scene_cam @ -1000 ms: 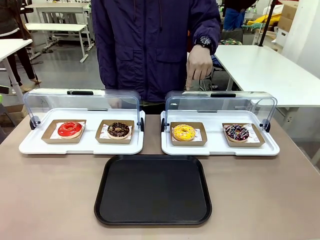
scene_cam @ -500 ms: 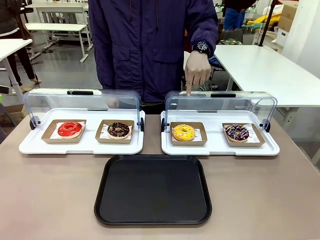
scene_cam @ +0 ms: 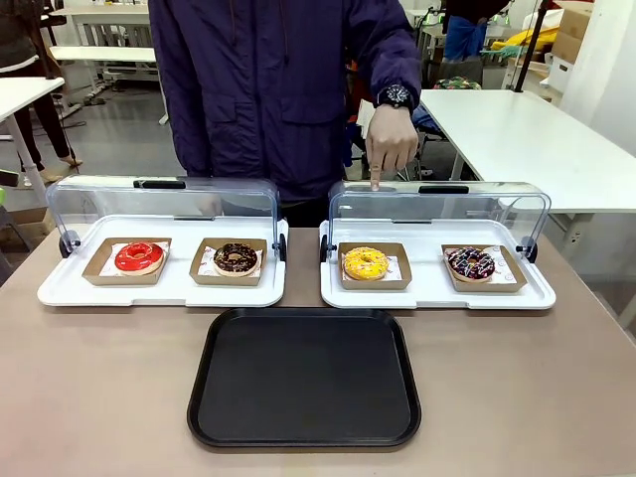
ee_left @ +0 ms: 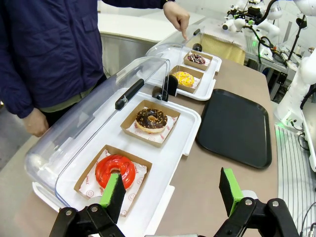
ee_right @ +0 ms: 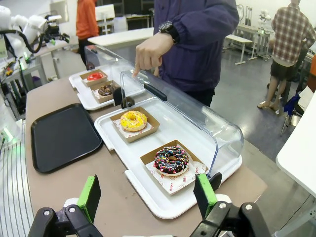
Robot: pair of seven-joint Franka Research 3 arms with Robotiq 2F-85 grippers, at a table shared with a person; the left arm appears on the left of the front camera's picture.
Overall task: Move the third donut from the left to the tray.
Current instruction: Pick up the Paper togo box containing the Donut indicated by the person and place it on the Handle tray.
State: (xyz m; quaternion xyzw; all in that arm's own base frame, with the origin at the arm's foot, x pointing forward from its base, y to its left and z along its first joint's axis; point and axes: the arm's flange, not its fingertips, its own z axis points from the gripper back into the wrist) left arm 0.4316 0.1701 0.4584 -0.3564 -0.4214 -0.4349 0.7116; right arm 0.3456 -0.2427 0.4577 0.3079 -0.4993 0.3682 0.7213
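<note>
The yellow-iced third donut point(scene_cam: 366, 262) sits in its brown holder on the right white tray point(scene_cam: 437, 295), under an opened clear lid point(scene_cam: 437, 204); it also lies in the left wrist view point(ee_left: 183, 78) and the right wrist view point(ee_right: 134, 119). The black tray point(scene_cam: 304, 378) lies bare in front of both white trays. A person's hand point(scene_cam: 391, 147) points a finger down onto the right lid, above the yellow donut. My left gripper point(ee_left: 170, 190) is open over the table's left end, near the red donut. My right gripper point(ee_right: 147, 195) is open at the right end, near the sprinkled chocolate donut.
The left white tray point(scene_cam: 159, 288) holds a red-iced donut point(scene_cam: 138, 256) and a chocolate donut point(scene_cam: 236, 257). A sprinkled chocolate donut point(scene_cam: 470, 262) shares the right tray. Both clear lids stand raised at the far side. The person stands close behind the table.
The person's hand has barely moved and still points a finger down onto the right lid. Donuts, trays and lids have not moved.
</note>
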